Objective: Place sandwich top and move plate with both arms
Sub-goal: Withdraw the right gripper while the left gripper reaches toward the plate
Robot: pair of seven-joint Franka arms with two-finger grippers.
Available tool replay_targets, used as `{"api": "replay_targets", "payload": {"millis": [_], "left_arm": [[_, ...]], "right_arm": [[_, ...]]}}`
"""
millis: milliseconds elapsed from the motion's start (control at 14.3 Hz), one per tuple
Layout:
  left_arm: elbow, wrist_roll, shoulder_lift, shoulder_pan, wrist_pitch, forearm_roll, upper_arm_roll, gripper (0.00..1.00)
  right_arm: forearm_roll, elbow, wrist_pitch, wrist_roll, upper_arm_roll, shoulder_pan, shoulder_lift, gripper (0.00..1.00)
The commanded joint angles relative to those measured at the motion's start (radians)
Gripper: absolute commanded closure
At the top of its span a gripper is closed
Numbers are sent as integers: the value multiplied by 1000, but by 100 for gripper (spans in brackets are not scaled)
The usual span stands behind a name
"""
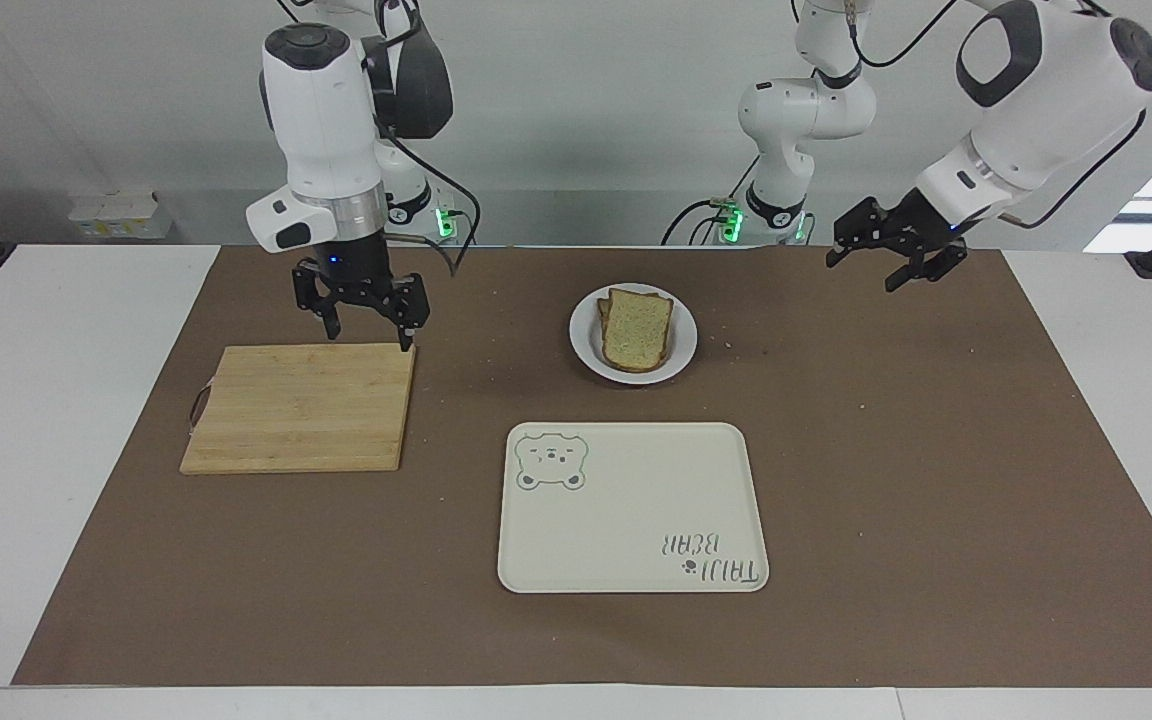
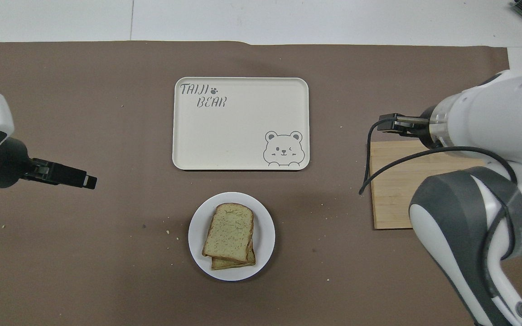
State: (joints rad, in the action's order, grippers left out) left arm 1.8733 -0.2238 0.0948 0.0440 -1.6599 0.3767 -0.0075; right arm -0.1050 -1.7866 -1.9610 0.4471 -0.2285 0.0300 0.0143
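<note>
The sandwich top (image 1: 638, 330) is a speckled bread slice lying on another slice on the small white plate (image 1: 684, 352); the pair also shows in the overhead view, slice (image 2: 229, 232) on plate (image 2: 266, 226). My right gripper (image 1: 369, 328) is open and empty, raised near the corner of the wooden board beside the tray; it shows in the overhead view. My left gripper (image 1: 886, 262) is open and empty, raised over the mat toward the left arm's end, apart from the plate. It also shows in the overhead view (image 2: 86, 181).
A cream rectangular tray (image 1: 636, 510) with a bear drawing lies farther from the robots than the plate, also seen from above (image 2: 243, 127). A wooden cutting board (image 1: 301, 405) lies toward the right arm's end. A brown mat (image 1: 936, 450) with crumbs covers the table.
</note>
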Motion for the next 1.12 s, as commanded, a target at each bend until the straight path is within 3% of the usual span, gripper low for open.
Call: {"api": "replay_targets", "payload": {"millis": [0, 70, 349, 489, 698, 838, 1048], "left_arm": [[263, -41, 101, 7, -211, 112, -5, 0], [327, -104, 111, 10, -291, 161, -5, 0], [472, -131, 144, 19, -415, 287, -9, 0], [553, -135, 141, 74, -538, 374, -8, 0], [670, -213, 128, 160, -707, 601, -8, 0], [705, -274, 112, 217, -799, 715, -8, 0], [730, -348, 95, 249, -827, 832, -8, 0]], "right_arm": [[44, -8, 40, -8, 32, 10, 50, 0], [47, -10, 56, -10, 44, 10, 61, 0], [47, -10, 112, -27, 109, 10, 90, 0], [47, -10, 143, -94, 141, 10, 101, 0], [47, -10, 177, -178, 199, 10, 113, 0], [48, -10, 195, -252, 238, 10, 125, 0], [50, -8, 215, -388, 294, 10, 127, 0]]}}
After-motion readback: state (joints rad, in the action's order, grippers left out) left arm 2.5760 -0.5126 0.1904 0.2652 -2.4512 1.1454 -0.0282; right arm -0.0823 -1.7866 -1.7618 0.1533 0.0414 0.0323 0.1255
